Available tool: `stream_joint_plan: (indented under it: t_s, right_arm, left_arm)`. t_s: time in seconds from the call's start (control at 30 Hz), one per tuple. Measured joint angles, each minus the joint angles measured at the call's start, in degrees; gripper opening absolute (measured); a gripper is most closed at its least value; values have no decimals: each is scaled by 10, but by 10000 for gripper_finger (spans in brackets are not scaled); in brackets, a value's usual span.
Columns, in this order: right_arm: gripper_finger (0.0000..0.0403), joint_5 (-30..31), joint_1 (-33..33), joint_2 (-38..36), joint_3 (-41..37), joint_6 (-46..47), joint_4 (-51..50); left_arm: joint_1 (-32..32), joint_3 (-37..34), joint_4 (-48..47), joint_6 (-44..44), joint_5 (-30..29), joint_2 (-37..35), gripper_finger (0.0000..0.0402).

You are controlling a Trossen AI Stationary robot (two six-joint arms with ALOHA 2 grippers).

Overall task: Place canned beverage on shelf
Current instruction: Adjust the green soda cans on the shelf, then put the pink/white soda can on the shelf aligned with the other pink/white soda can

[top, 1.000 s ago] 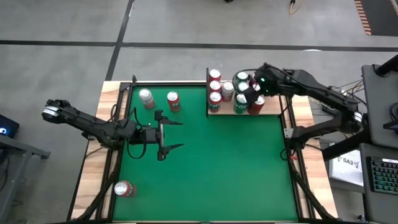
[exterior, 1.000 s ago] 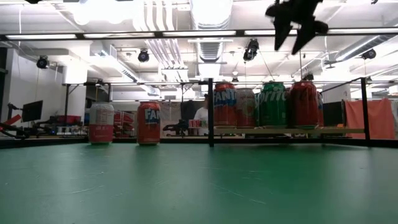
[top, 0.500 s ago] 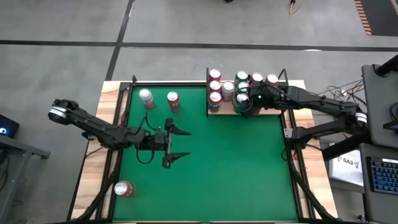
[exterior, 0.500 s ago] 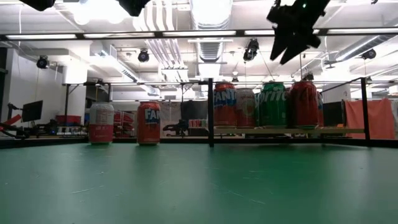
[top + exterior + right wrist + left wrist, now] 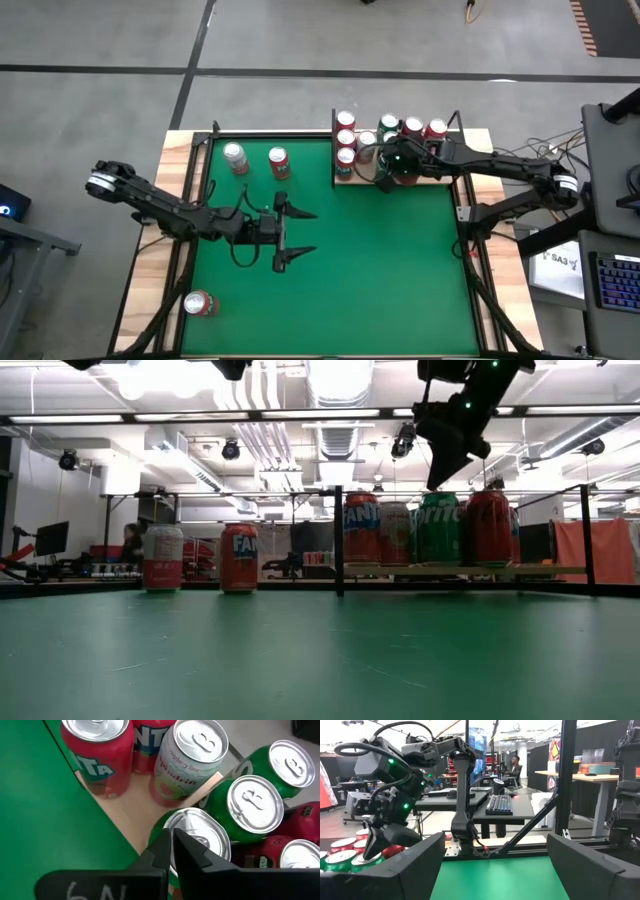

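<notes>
The shelf [image 5: 352, 179], a pale wood board edged by black rods, stands at the table's far right and bears several upright cans, red, green and one pale pink. My right gripper [image 5: 173, 841] is shut, with nothing between its fingers. It slants down right over the top of a green can [image 5: 200, 834] at the shelf's near edge, and also shows in the low view [image 5: 437, 482]. My left gripper [image 5: 313, 232] is open and level at mid-table, pointing toward the table's right, clear of every can. Its two fingers frame the left wrist view [image 5: 492, 870]. My right gripper's shut fingertips stand at the near rim of the green can's top [image 5: 186, 822], coming from above at a slant. Whether they touch the can, I cannot tell. The can stands upright on the shelf.
On the green felt at the far left stand a silver can [image 5: 235, 157] and a red can [image 5: 279, 162]. Another red can [image 5: 200, 303] is near the near left corner. The felt's middle and right hold nothing else. Desks and screens fill the room beyond.
My right gripper has come down over the shelf's cans, shifted a little toward the table's left and shut its fingers on nothing. My left gripper, still open, has gone toward the table's right and rolled a little.
</notes>
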Motion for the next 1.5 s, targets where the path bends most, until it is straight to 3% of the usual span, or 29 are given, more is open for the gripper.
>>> stream_joint_plan:
  t_s: [0.57, 1.03, 1.13, 1.3, 1.5]
  right_arm:
    - [9, 10, 0, -13, 3, -1, -23]
    - [9, -5, 5, -22, 99, -30, -34]
    - [9, -24, 19, -43, 101, -23, -32]
    - [9, -24, 62, -86, 82, -4, -32]
    - [9, -20, 134, -125, 48, 12, -2]
  left_arm:
    - [-4, -3, -2, 1, 0, -3, 333]
    - [-4, -3, -28, -18, 0, -4, 333]
    - [-5, 0, -95, -47, -28, -12, 333]
    - [-4, 51, -330, -120, -131, -19, 333]
    - [-6, 141, -629, -209, -148, -16, 333]
